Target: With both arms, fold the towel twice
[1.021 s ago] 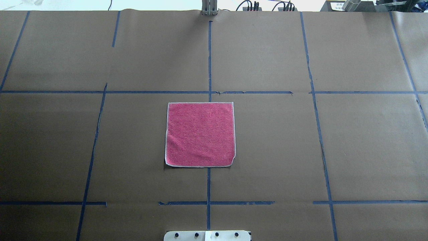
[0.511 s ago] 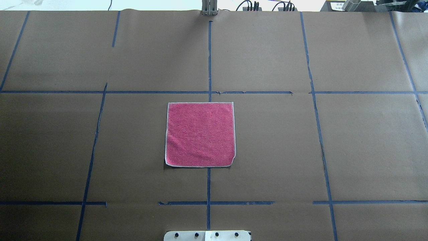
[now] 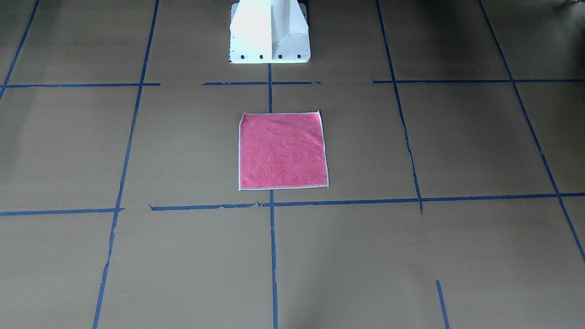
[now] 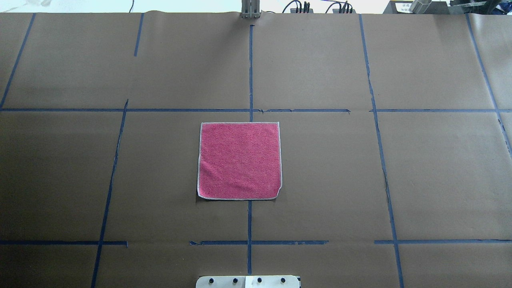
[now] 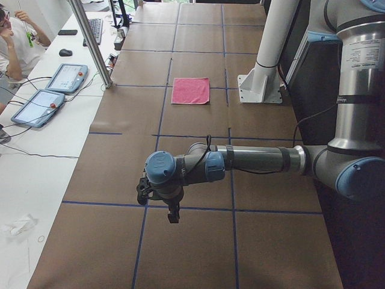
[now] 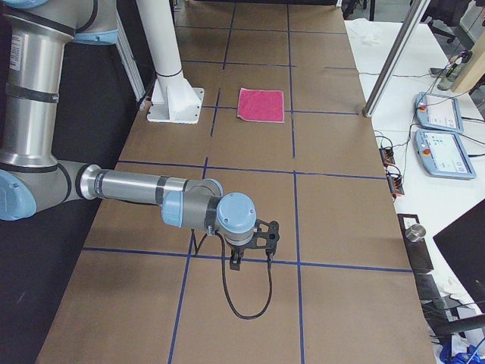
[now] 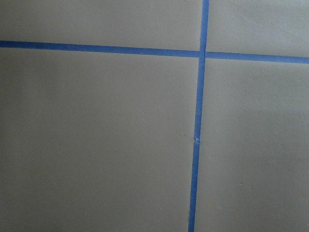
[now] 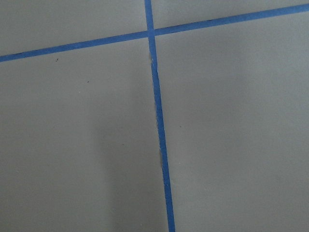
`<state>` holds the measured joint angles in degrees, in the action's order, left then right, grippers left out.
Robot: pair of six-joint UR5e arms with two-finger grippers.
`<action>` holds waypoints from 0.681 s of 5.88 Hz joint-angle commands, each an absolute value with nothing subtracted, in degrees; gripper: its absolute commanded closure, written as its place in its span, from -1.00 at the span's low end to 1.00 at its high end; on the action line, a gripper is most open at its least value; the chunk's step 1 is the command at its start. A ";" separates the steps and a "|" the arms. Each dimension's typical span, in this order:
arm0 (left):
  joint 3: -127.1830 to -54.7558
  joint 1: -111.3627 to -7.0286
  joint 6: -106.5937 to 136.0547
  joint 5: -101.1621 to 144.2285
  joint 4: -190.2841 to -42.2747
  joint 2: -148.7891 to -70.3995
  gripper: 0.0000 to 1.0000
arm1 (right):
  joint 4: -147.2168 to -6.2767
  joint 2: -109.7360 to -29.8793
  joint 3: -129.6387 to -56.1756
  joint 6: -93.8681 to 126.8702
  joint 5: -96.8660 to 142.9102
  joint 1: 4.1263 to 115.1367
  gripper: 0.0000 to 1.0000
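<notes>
The towel (image 4: 239, 161) lies flat and unfolded at the table's middle, pink face up, with a whitish border; it also shows in the front-facing view (image 3: 283, 151) and both side views (image 5: 190, 90) (image 6: 261, 104). Both arms are far from it, out of the overhead and front-facing views. The left gripper (image 5: 141, 191) hovers over the table's left end; I cannot tell whether it is open or shut. The right gripper (image 6: 270, 234) hovers over the right end; I cannot tell its state either. Both wrist views show only brown paper and blue tape.
The white pedestal base (image 3: 269, 32) stands on the near side of the towel. Blue tape lines (image 4: 250, 72) grid the brown paper. A metal post (image 5: 90, 42) rises at the table's far edge. Tablets (image 5: 66, 78) lie on a side table, where a person (image 5: 15, 42) sits.
</notes>
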<state>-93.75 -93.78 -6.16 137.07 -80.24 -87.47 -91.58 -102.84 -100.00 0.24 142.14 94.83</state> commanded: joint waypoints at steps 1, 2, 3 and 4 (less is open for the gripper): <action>-95.00 -93.34 -5.54 137.20 -80.24 -88.41 -1.00 | -91.67 -101.27 -100.11 0.35 142.29 94.83 -1.00; -96.49 -91.69 -0.75 137.37 -81.64 -90.07 -1.00 | -91.58 -100.64 -100.98 0.44 142.47 94.66 -1.00; -101.64 -86.01 8.08 137.29 -83.13 -90.96 -1.00 | -91.84 -98.46 -101.07 1.14 142.64 94.40 -1.00; -107.69 -79.52 18.44 137.29 -83.14 -91.31 -1.00 | -91.93 -96.00 -100.99 2.71 142.39 92.31 -1.00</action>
<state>-102.40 -85.22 9.29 137.29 -82.70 -90.76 -91.81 -98.24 -100.96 1.48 142.51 93.80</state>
